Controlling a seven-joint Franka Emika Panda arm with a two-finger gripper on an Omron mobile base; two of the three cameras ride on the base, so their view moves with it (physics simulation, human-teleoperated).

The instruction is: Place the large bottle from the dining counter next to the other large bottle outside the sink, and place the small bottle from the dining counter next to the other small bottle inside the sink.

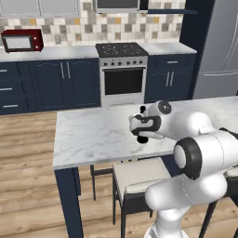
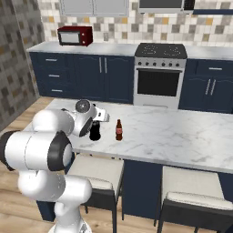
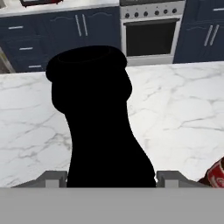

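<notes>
A large black bottle stands upright on the white marble dining counter, near its left end. My gripper is open, and its fingertips sit wide apart, close against the bottle's upper part, just below the neck, on both sides. From the base views, the hand hangs at the large black bottle, hiding its middle. A small brown bottle with a red label stands upright just to the right of it. The same small bottle peeks in at the hand view's lower right edge.
Two stools stand under the dining counter's near edge. Across a wooden floor runs a row of dark blue cabinets with a stove and oven, a red microwave and a fridge.
</notes>
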